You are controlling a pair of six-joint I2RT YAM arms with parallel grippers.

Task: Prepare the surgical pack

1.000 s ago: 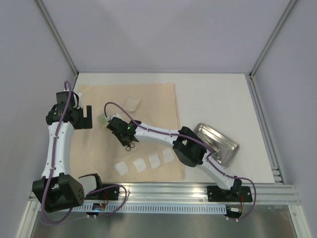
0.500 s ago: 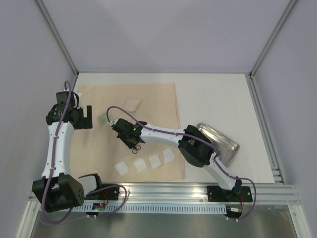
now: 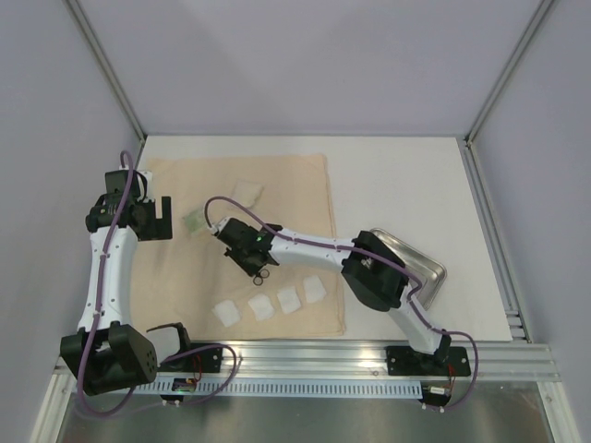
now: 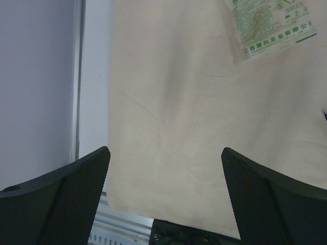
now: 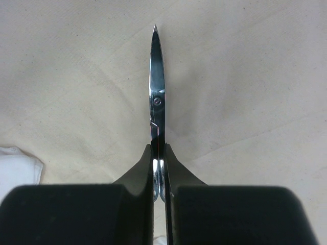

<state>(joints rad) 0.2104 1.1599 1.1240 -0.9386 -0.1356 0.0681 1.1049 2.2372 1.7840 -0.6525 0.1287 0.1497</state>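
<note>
Top external view, nearest the bases: a row of four gauze squares lies on the cloth by its near edge. Just beyond them the right gripper hangs over the middle of the cloth, clenched on closed scissors. Its wrist view shows the blades jutting straight out past the fingertips, with the point low over the fabric. Whether the point touches cannot be told. The tray sits off the cloth to the right, partly under that arm. A printed packet lies farther left, and the left gripper hovers beside it at the cloth's left side, jaws spread and holding nothing. One more gauze lies toward the far edge. The grip is narrow and set on smooth steel, so the scissors could swivel or slide out during a quick swing. A low pass risks the tip snagging the cloth and dragging it, which would scatter the near gauze.
</note>
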